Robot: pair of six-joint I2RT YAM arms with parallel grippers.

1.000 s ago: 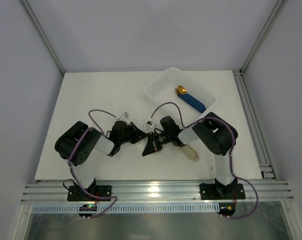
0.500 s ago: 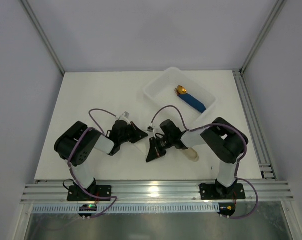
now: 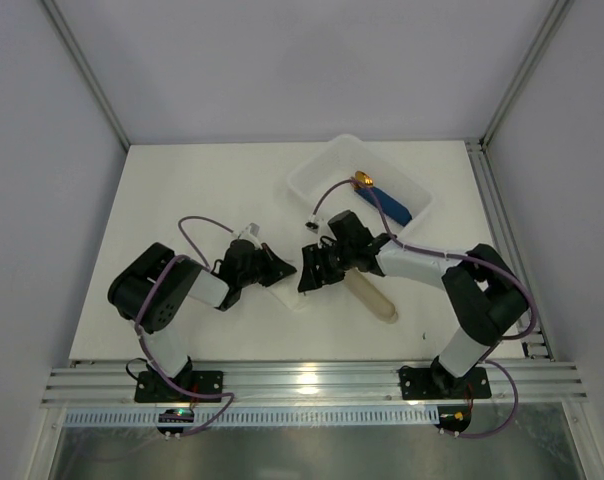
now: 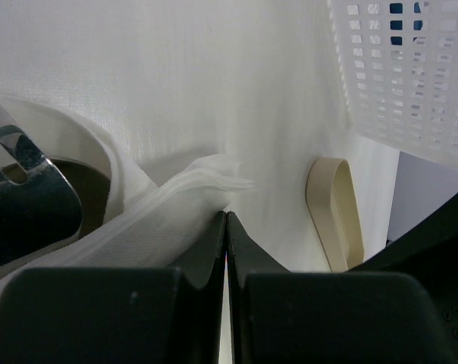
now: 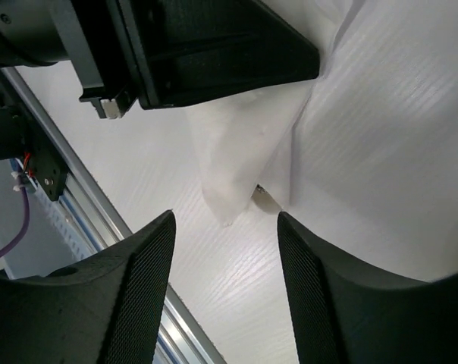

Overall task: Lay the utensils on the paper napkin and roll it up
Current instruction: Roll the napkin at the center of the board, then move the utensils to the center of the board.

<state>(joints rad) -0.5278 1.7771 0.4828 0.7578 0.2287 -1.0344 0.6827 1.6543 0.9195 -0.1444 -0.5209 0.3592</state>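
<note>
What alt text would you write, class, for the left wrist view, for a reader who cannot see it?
The black left gripper, shut, meets the layered edge of a folded white napkin on a white table. Shiny fork tines show at left, a beige sleeve lies at right, and a perforated white tray fills the upper right corner.

right gripper: jaws sprung apart, were closed
right arm: stretched out toward napkin
beige sleeve: now mostly uncovered

White table between grey walls (aluminium-framed)
</note>
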